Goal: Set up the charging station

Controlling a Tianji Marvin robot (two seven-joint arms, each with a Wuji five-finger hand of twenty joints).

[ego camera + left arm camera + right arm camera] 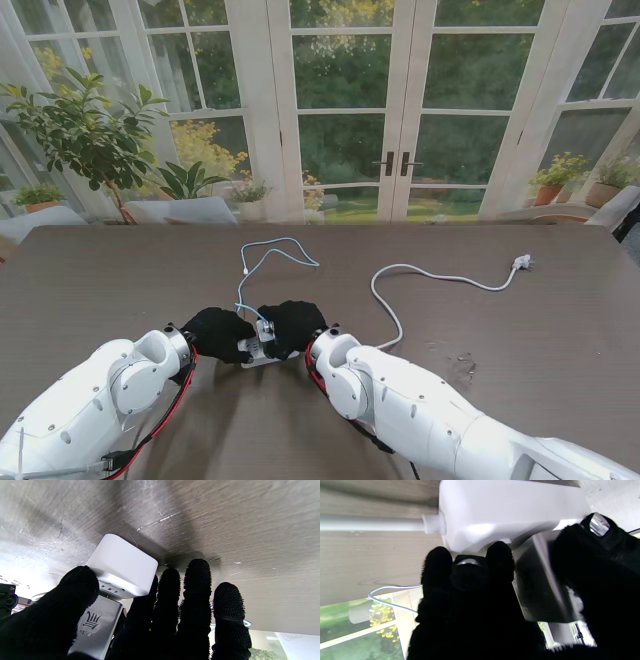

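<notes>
Hands are meeting near the surface's (120,270) front edge: the left robot hand (218,334) and right robot hand (291,325) are both closing on the white charger block (122,565) and silver power bank (98,627) between them. A blue cable (262,262) is trailing away from the robot; a white cord (430,280) is lying right. Slots on the white block are visible.

white charger block (262,345): mostly hidden between both gloved hands | blue cable (262,262) end: hidden at the fingers (243,330)
</notes>
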